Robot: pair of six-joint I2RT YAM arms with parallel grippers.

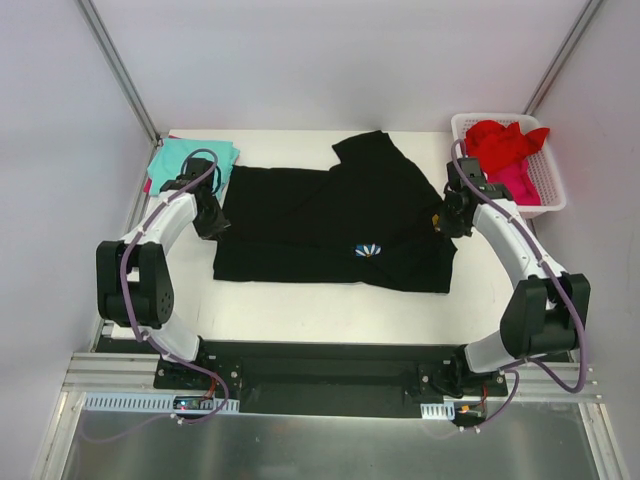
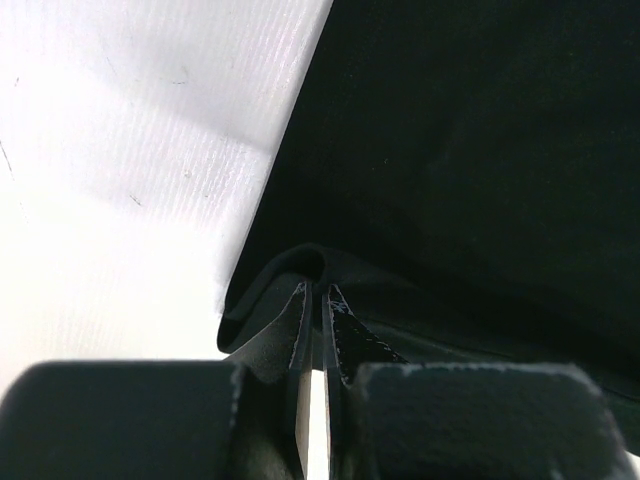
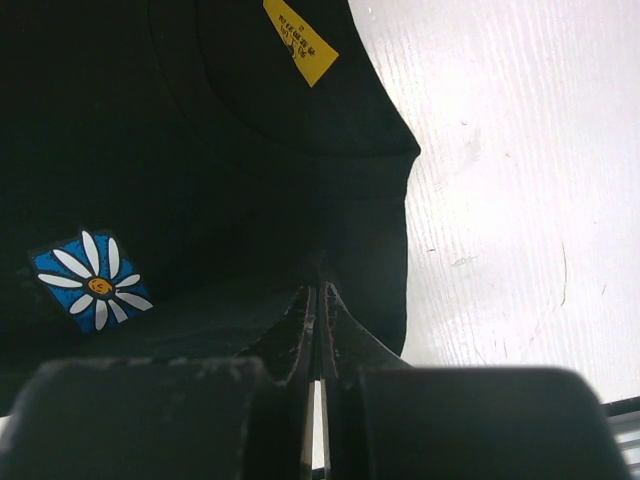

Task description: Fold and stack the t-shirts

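One large black t-shirt (image 1: 320,225) lies spread across the middle of the white table (image 1: 300,310), mostly flat, with one sleeve reaching toward the far edge and its small white-and-blue flower print (image 1: 368,251) facing up near the near-right part of the cloth. Both arms meet it at opposite side edges. The left gripper (image 1: 212,222) sits at the shirt's left edge, and its wrist view shows the two fingers (image 2: 345,330) pressed together on a raised ridge of black cloth, the hem curling up off the table just at their tips. The right gripper (image 1: 443,222) sits at the shirt's right edge; seen from its own wrist, the fingers (image 3: 340,325) are closed to a thin slit with black fabric puckered between their tips, the flower print to the left of them and a yellow tag (image 3: 300,40) farther off on the cloth. Bare table shows just past the hem on the outer side of each gripper. A teal t-shirt (image 1: 185,160) lies at the far left corner of the table, just behind the left gripper and beside the black shirt's upper left edge. At the far right stands a white slotted basket (image 1: 556,190) holding a red t-shirt (image 1: 505,140) heaped over its rim and a pink one (image 1: 515,185) beneath it — just behind the right arm's wrist.
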